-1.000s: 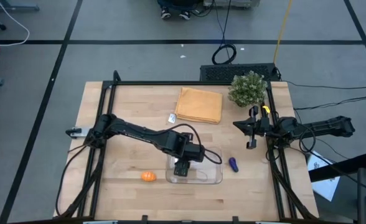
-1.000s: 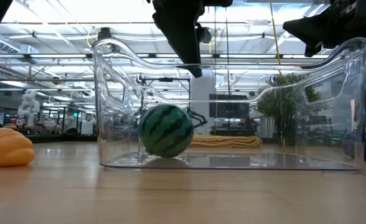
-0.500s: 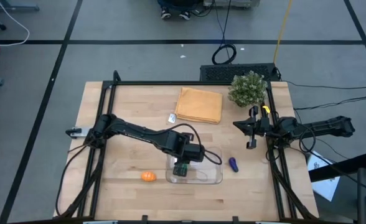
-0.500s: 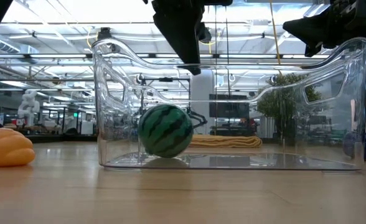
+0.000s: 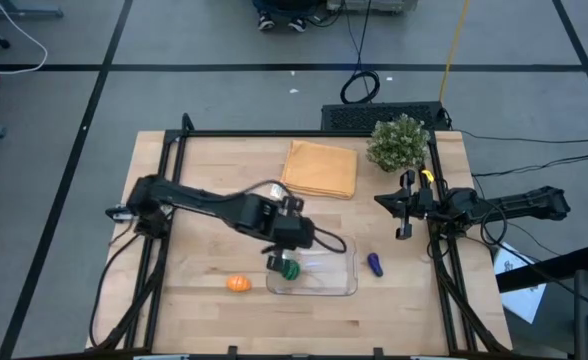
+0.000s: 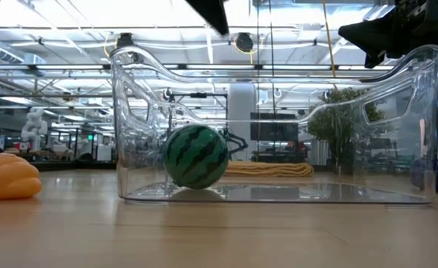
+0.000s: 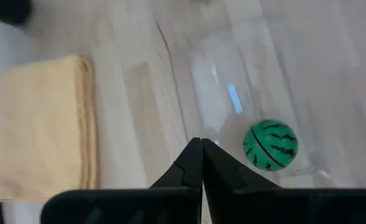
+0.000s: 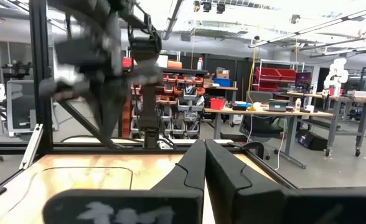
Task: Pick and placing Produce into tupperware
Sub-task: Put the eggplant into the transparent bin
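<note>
Nearest the front edge of the light wooden table (image 5: 174,170) you've got the orange rounded toy piece (image 5: 237,284) sitting on the bare wood, just off the left end of the clear lidless rectangular plastic tupperware (image 5: 339,283), close to it but not touching. The dark-green striped round ball (image 5: 290,268) is inside that container, resting on its floor toward the left end; in the low view (image 6: 195,155) it sits flat on the bottom with nothing gripping it. On the other side of the tub, just beside its right end, the purple-blue elongated eggplant toy (image 5: 374,264) lies on the table. The left gripper (image 5: 279,254) hangs above the container's left rear corner, over the ball, and its two dark fingers are pressed tight together with nothing between them, which you can see clearly in its wrist view (image 7: 201,163). Further right, near the table's right rail, the right gripper (image 5: 403,232) is parked well apart from the produce, fingers also squeezed together on nothing (image 8: 205,163). Toward the back there's the flat orange-tan folded cloth (image 5: 320,168), and the bushy green potted plant (image 5: 398,143) just beside it at the far right corner.
</note>
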You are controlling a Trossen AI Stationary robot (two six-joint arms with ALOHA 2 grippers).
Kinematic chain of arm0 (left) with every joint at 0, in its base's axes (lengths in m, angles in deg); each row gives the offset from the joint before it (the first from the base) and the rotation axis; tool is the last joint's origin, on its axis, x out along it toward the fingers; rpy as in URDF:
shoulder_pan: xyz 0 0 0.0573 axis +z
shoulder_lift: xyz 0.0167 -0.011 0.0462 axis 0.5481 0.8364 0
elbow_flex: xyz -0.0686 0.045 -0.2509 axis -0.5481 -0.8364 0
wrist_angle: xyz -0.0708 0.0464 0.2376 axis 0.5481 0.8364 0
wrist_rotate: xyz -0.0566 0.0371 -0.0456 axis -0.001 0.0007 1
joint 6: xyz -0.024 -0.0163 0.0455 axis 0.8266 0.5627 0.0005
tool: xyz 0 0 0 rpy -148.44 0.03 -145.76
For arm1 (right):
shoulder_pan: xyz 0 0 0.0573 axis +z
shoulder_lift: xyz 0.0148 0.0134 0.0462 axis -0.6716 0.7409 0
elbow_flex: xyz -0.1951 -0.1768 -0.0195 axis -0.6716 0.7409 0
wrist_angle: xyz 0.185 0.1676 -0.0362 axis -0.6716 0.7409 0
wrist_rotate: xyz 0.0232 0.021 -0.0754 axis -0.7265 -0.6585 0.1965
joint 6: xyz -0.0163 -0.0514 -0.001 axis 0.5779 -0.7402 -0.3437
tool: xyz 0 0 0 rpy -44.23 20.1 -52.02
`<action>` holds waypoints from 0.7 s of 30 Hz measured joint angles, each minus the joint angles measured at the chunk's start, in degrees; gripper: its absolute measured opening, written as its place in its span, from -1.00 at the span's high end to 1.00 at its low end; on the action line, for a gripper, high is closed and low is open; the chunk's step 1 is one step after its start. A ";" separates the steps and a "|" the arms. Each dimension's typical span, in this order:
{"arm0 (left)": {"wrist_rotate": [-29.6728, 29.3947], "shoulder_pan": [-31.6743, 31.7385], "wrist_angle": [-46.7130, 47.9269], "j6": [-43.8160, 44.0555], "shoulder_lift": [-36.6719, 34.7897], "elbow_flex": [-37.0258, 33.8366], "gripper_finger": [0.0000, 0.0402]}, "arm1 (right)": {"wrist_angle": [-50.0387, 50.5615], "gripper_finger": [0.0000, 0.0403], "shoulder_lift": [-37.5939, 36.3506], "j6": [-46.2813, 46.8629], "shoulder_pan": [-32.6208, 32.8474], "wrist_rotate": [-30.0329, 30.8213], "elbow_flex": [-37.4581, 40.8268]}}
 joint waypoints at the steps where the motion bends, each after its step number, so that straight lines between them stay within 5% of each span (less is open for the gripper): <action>1: -0.01 0.14 -0.03 -0.26 -1.25 0.00 0.99 | -0.02 1.00 0.00 0.00 0.02 0.00 0.00; 21: 1.96 6.48 -3.49 -9.36 -20.35 0.02 1.00 | 0.00 1.00 0.00 -0.02 0.01 0.02 0.00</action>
